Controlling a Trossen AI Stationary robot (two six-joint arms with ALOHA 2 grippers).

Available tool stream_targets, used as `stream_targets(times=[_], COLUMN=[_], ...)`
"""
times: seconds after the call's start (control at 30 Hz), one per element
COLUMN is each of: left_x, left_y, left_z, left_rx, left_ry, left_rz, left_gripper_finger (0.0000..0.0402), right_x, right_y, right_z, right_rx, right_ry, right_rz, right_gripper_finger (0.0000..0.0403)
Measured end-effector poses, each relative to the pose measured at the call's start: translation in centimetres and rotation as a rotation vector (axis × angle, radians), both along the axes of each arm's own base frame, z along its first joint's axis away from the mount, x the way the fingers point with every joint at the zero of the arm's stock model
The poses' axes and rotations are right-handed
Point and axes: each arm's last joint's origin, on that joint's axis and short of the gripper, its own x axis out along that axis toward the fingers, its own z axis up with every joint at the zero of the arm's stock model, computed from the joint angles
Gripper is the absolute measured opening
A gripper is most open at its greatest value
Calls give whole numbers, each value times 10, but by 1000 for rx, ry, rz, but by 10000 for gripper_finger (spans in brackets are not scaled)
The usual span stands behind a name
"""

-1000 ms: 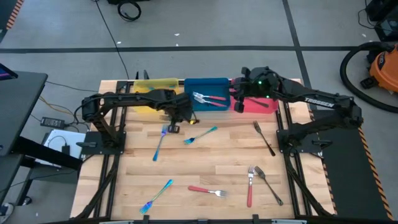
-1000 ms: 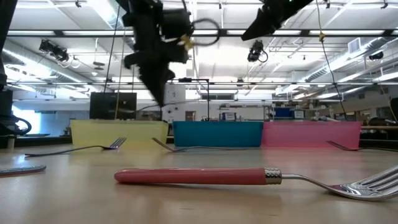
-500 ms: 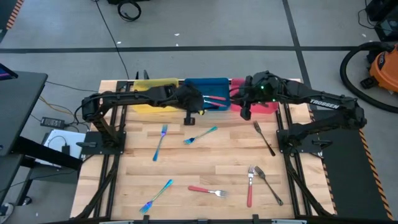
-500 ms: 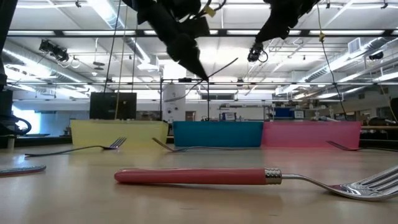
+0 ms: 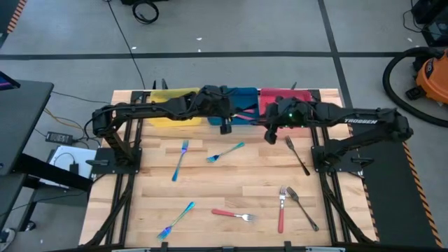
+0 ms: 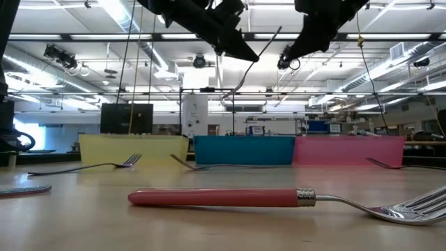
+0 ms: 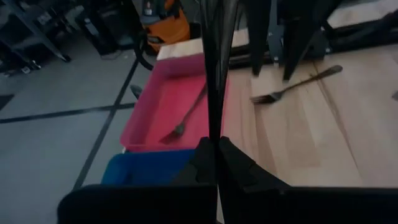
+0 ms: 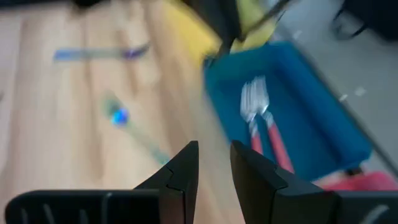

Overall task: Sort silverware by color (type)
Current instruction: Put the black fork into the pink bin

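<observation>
A dark fork [image 6: 252,59] is held pinched in the left hand [image 5: 222,119], up in the air above the blue tray [image 5: 241,94], its handle slanting upward and its curved head hanging below the fingers in the low view. From the left wrist view the fork [image 7: 214,74] is seen edge-on, clamped between the two fingers [image 7: 239,168], with the red tray [image 7: 155,118] ahead and one dark fork [image 7: 186,118] already lying inside it.

The right hand [image 5: 270,133] is held over the counter [image 5: 238,175] just in front of the seam between the blue and red trays, fingers [image 8: 183,171] a little apart and nothing between them. Two red-handled forks [image 8: 258,121] are seen lying side by side in the blue tray from the right wrist view. The two hands are close together, the right one standing just beside the red tray [image 5: 280,98].

A yellow tray [image 5: 168,98] sits at the left end of the row. Spread over the counter are three iridescent pieces [image 5: 180,159], [image 5: 225,152], [image 5: 175,220], two red-handled forks [image 5: 232,215], [image 5: 281,210] and two dark forks [image 5: 297,155], [image 5: 302,208], all well apart from both hands except the upper dark one, which lies near the right hand.
</observation>
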Motion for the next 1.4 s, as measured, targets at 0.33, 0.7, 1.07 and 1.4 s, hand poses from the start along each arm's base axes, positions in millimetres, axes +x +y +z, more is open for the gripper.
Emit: stream_targets(times=[0.33,0.7,1.07,1.4], left_x=[2,4,4,4], left_y=[0,1,1,1], left_z=[4,8,9,10], left_rx=[13,21,22,25], left_ry=[-47,-99,-105,-115], left_rz=[-1,2,2,5], left_gripper_finger=[0,0,0,0], right_x=[16,24,25,25], right_y=[-1,-1,-4,-6], right_z=[-12,-4,2,4], right_rx=[-112,-156,-214,-251], right_ry=[-208,-307,-352,-355], right_rz=[-130,-112,-166,-195], right_gripper_finger=[101,101,101,79])
